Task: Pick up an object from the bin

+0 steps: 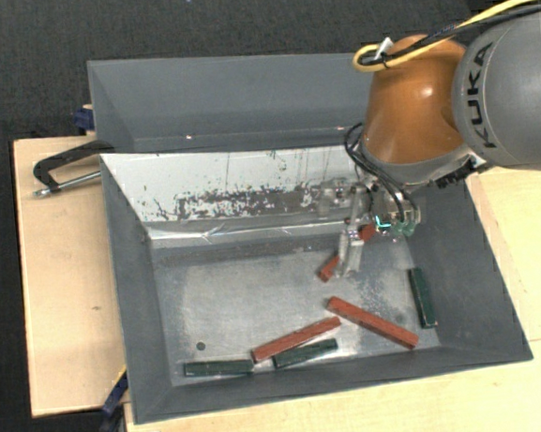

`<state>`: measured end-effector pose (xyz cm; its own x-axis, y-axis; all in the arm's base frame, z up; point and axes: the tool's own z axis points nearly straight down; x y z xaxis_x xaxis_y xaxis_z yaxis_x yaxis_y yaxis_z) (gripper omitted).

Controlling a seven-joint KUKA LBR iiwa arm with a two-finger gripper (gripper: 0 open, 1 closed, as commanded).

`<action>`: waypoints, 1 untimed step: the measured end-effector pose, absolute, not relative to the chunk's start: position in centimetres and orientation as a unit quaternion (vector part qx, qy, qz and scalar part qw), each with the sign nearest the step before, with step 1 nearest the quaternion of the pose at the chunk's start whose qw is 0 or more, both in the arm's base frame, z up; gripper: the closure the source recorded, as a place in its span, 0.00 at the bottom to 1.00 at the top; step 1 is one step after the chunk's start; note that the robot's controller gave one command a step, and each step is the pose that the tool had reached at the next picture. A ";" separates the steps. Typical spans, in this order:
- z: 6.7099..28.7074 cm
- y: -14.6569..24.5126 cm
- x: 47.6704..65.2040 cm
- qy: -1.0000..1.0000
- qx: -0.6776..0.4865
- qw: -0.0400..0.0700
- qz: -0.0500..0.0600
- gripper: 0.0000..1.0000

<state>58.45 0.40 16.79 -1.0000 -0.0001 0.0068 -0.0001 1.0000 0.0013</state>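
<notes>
– Up at the bin's back right, camera view: what's the arm doing?
– Arm (512, 76) comes in from the right, with an orange cover (409, 104) on the wrist and cables looped round it. Gripper (351, 253) hangs below the cover, over the right half of the grey bin (136, 297), near the back wall
– Open or closed?
– Cannot tell, that spot is too small and cluttered
– Anything at it?
– Red bar, tilted, running behind the gripper's end and showing on both sides of it. It looks to be touching or just behind it. Can't say whether it's gripped or just lying on the floor there
– Rest of the bin?
– Loose bars, all towards the front, spread from left to right. Long red bar (374, 322) lies diagonally just below the gripper, right of centre. Red-brown bar (295, 339) lies left of it, their near ends close together. Dark green bar (305, 353) sits just under the red-brown one, nearly parallel. Second dark green bar (218, 366) lies flat along the front wall at the left, its right end meeting the red-brown bar's left end. Third dark green bar (422, 297) runs front to back by the right wall, apart from the others
– Anything else?
– Tiny dark dot (201, 347) on the floor front left, can't tell what it is
</notes>
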 end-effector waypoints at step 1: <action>17.3 0.4 58.6 -1.000 0.000 -0.001 -0.001 0.00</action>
